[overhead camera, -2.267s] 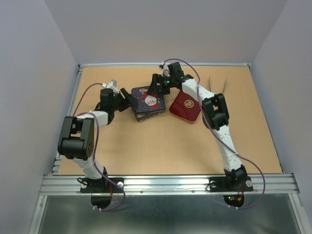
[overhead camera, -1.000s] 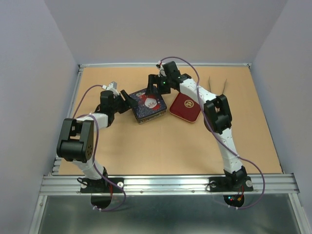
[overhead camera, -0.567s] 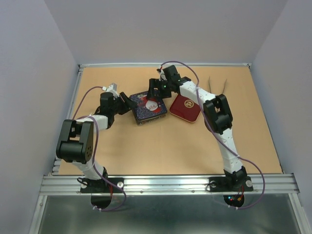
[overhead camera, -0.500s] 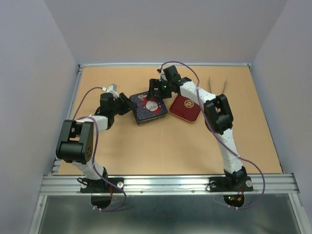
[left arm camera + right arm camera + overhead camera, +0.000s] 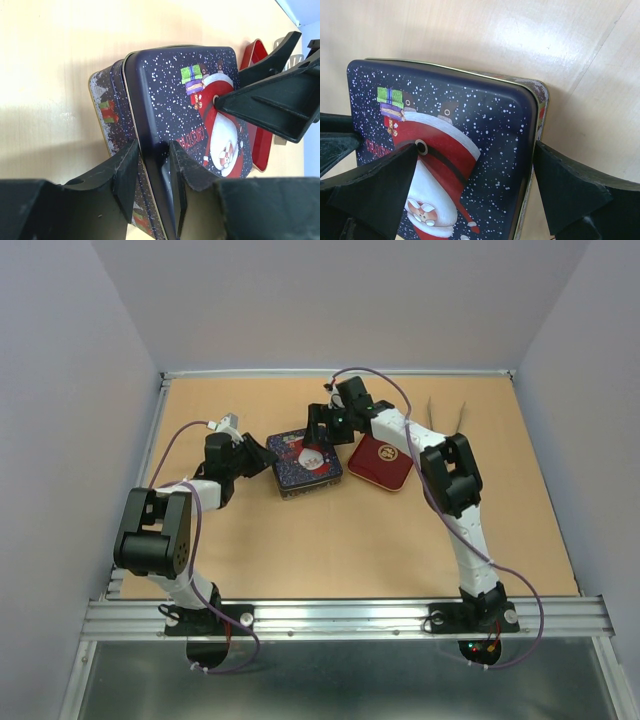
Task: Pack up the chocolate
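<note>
— Where is the chocolate?
— None of it shows. A dark-blue tin [image 5: 305, 462] sits on the worktop [image 5: 330, 540] with a Santa lid [image 5: 190, 100] over it, hiding the inside. A red tray [image 5: 380, 462] lies just beside it, on the right arm's side.
— And the left tool [image 5: 152, 147]?
— It is at the tin's left edge, its fingers [image 5: 125, 170] close together on either side of the lid's rim. I cannot tell whether they pinch it.
— The right tool [image 5: 475, 149]?
— Spread wide over the lid and holding nothing. One finger is above Santa, the other just past the tin's edge.
</note>
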Motion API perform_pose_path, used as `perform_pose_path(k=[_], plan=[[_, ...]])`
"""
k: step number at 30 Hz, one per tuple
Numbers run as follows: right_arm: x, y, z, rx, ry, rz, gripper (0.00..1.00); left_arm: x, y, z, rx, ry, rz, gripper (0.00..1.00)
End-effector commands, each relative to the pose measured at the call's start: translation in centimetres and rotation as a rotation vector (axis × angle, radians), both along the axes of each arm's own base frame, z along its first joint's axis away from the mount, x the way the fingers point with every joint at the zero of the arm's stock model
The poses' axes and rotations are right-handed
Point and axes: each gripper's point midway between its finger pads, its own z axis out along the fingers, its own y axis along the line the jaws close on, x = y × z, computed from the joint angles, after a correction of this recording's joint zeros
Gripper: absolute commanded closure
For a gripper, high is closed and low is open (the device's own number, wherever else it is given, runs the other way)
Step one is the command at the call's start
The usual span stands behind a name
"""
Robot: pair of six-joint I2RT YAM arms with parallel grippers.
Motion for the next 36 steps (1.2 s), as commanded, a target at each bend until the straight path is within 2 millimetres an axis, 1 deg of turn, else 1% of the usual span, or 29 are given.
perform_pose_path(k=[1, 2, 5, 6, 8, 11, 17, 19, 23, 25, 26, 27, 28, 33, 36], plan=[[-2.0, 2.1, 3.9, 0.061, -0.042, 0.052, 0.0, -1.0, -0.4, -0.3, 0.018, 0.008, -0.018, 0.66], [-2.0, 2.0, 3.8, 0.054, -0.045, 0.048, 0.0, -0.9, -0.3, -0.3, 0.023, 0.009, -0.01, 0.66], [-2.0, 1.7, 3.8, 0.045, -0.049, 0.037, 0.0, -0.9, 0.2, -0.6, 0.039, 0.027, 0.014, 0.6], [-1.9, 1.5, 3.8, 0.039, -0.053, 0.029, 0.0, -1.0, 0.2, -0.8, 0.042, 0.036, 0.017, 0.55], [-2.0, 1.4, 3.7, 0.031, -0.053, 0.024, 0.0, -1.0, 0.3, -0.7, 0.043, 0.036, 0.019, 0.48], [-2.0, 1.2, 3.5, 0.02, -0.059, 0.019, 0.0, -0.9, 0.5, -0.7, 0.049, 0.038, 0.03, 0.45], [-2.2, 0.7, 3.1, 0.005, -0.057, 0.016, 0.0, -1.1, 0.8, -1.2, 0.064, 0.06, 0.042, 0.43], [-2.2, 0.7, 3.2, 0.007, -0.058, 0.017, 0.0, -1.1, 0.7, -1.2, 0.062, 0.06, 0.039, 0.43], [-2.1, 0.8, 3.5, 0.012, -0.062, 0.015, 0.0, -1.1, 0.5, -1.9, 0.065, 0.073, 0.024, 0.41], [-2.0, 0.9, 3.7, 0.016, -0.068, 0.017, 0.0, -1.0, 0.3, -1.9, 0.061, 0.065, 0.014, 0.41], [-1.9, 0.9, 3.8, 0.017, -0.068, 0.014, 0.0, -1.0, 0.3, -2.3, 0.061, 0.074, 0.011, 0.41], [-1.9, 1.0, 3.9, 0.019, -0.07, 0.017, 0.0, -0.9, 0.1, -2.2, 0.053, 0.065, 0.0, 0.41], [-1.9, 1.0, 3.9, 0.019, -0.068, 0.016, 0.0, -0.9, -0.1, -2.4, 0.048, 0.068, -0.009, 0.4], [-2.1, 0.9, 3.8, 0.018, -0.066, 0.018, 0.0, -0.4, -0.7, -1.9, 0.029, 0.029, -0.039, 0.4], [-2.1, 1.0, 3.9, 0.021, -0.065, 0.019, 0.0, -0.3, -0.9, -2.4, 0.03, 0.04, -0.048, 0.41]])
